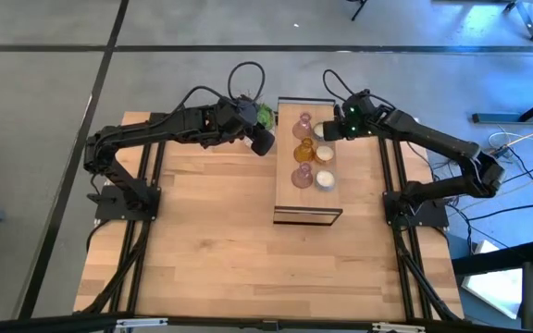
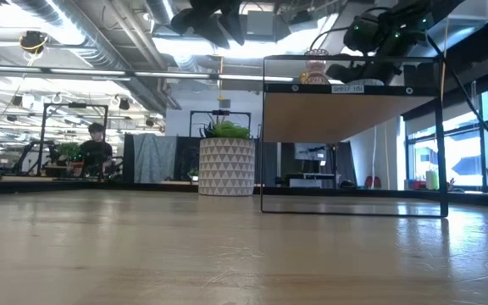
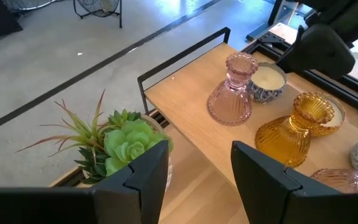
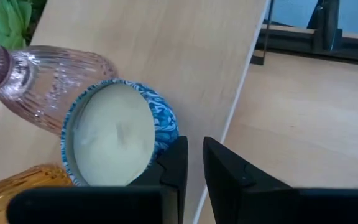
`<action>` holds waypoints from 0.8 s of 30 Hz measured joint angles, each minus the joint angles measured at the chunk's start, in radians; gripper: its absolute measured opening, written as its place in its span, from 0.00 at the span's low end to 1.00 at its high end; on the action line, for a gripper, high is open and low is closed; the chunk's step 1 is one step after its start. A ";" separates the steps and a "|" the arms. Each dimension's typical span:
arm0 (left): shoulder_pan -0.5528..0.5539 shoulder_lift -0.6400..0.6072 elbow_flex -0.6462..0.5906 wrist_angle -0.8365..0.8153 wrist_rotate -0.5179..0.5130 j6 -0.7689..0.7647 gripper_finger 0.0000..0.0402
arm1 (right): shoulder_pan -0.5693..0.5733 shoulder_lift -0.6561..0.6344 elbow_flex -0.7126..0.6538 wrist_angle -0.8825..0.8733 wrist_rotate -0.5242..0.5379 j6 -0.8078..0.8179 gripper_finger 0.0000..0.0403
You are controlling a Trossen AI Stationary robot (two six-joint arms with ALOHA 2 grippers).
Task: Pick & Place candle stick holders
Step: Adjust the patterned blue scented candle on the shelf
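The candle stick holders stand on top of the long wooden black-framed stand [image 1: 285,176]. Three are glass: pink [image 1: 304,123], amber [image 1: 303,150] and brownish-pink [image 1: 302,176]. Three are round and cream-white [image 1: 325,179], in a row beside them. My left gripper [image 1: 262,141] is open and empty beside the stand's far left corner, over the green succulent [image 3: 126,140]. My right gripper [image 4: 196,165] is over the stand's far right part, next to the farthest round holder [image 4: 114,134], which has a blue-patterned wall. Its fingers stand a narrow gap apart with nothing between them. My right gripper has the outer side of one finger [image 4: 174,163] right beside the farthest round holder's blue wall [image 4: 164,138]. I cannot tell whether it touches. The holder stands upright on the stand. My left gripper touches nothing.
The succulent in its white patterned pot [image 2: 225,165] stands on the table just left of the stand's far end. The stand's top is raised on thin black legs [image 2: 441,135]. Bare table lies near and to the left [image 1: 211,240]. A person [image 2: 96,148] is in the room behind.
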 joint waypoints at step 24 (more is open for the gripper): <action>0.000 0.000 0.000 -0.023 -0.010 -0.007 0.43 | -0.009 -0.249 0.090 -0.267 -0.069 -0.097 0.13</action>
